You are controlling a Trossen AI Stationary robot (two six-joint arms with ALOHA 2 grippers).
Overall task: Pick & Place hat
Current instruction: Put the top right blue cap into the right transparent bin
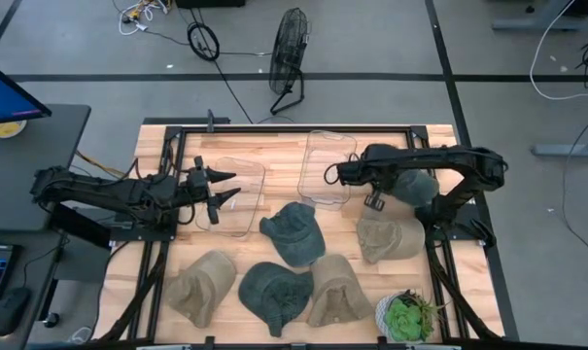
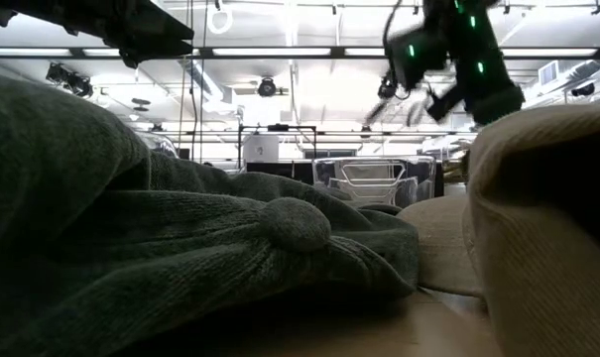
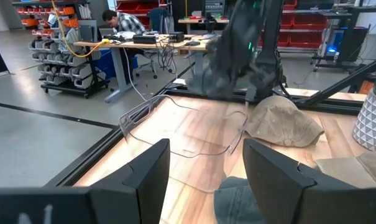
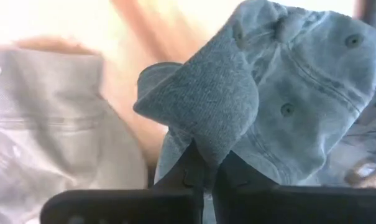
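Wooden table (image 1: 274,282) carries two clear bins (image 1: 237,194), five loose hats and a potted plant (image 1: 407,316): two dark green caps (image 1: 294,233), three tan ones (image 1: 204,285). A sixth hat (image 4: 281,93), grey-green with stitched eyelets, hangs above the table's right rear, pinched by its fabric in the right gripper (image 4: 207,163). Left gripper (image 1: 225,188), fingers spread, hovers over the left bin.
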